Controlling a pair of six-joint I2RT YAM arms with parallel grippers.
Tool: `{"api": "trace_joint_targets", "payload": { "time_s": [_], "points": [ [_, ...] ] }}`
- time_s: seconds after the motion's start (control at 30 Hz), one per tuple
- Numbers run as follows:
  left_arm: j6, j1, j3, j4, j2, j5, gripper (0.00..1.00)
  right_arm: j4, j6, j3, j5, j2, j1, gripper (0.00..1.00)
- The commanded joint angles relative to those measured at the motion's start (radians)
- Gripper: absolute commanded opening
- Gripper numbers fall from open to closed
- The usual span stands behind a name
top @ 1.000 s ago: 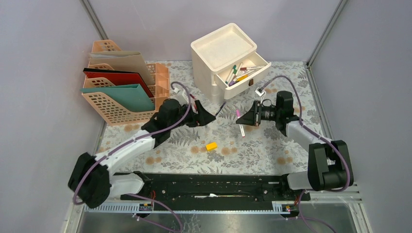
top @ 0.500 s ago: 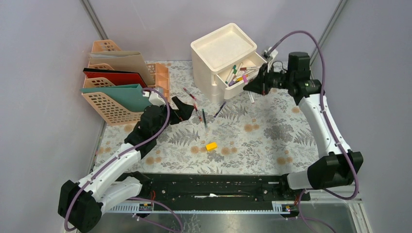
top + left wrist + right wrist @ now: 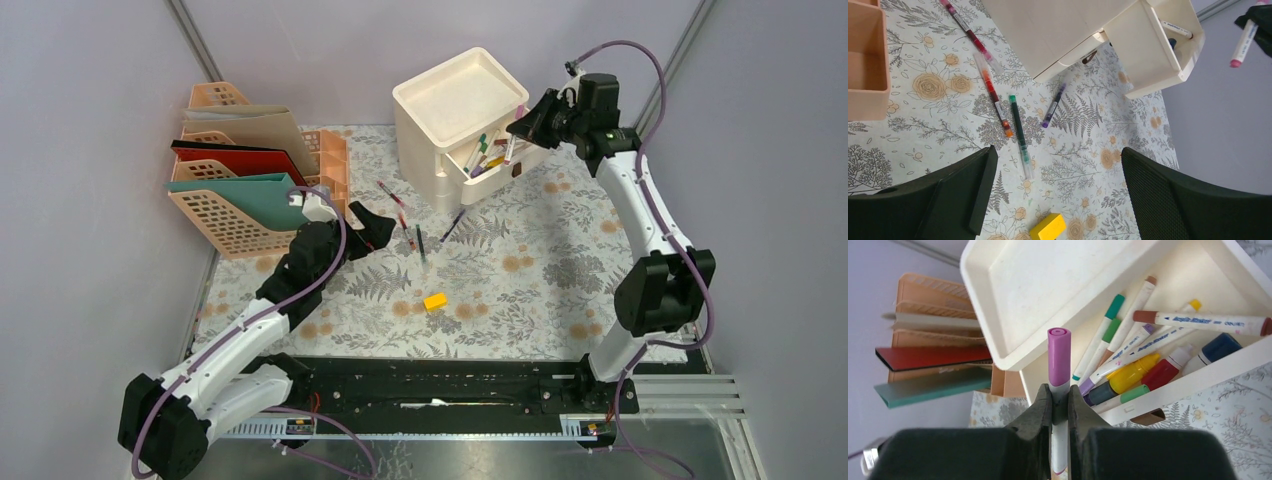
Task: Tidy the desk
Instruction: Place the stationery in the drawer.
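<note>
We find the top view fixed high over the near edge, looking down on the whole desk [image 3: 560, 300]. The left wrist view looks obliquely across it; the right wrist view sits close above the open drawer [image 3: 1208, 372], which all three share.

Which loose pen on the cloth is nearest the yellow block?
The green-capped pen; its clear end reaches closest to the yellow block. The orange pen, purple pen and red pen lie farther back.
</note>
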Motion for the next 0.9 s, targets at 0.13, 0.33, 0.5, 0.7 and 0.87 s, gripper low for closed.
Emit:
{"api": "trace_joint_targets", "payload": {
  "time_s": [0.13, 0.33, 0.5, 0.7, 0.87],
  "points": [
    [-0.016, 0.006, 0.004, 0.046, 0.007, -0.03, 0.99, 0.007, 0.145, 0.043, 0.108, 0.046, -0.003, 0.05],
    [-0.019, 0.006, 0.006, 0.073, 0.028, 0.002, 0.99, 0.007, 0.159, 0.076, 0.097, 0.115, -0.004, 0.19],
    [-0.007, 0.006, 0.026, 0.068, 0.044, 0.046, 0.99, 0.01, 0.123, 0.107, 0.089, 0.139, -0.004, 0.31],
    [-0.006, 0.006, 0.022, 0.079, 0.045, 0.054, 0.99, 0.015, 0.117, 0.109, 0.06, 0.127, -0.007, 0.44],
    [0.014, 0.007, 0.04, 0.076, 0.056, 0.063, 0.99, 0.071, 0.06, 0.096, -0.027, 0.086, -0.019, 0.56]
  ]
}}
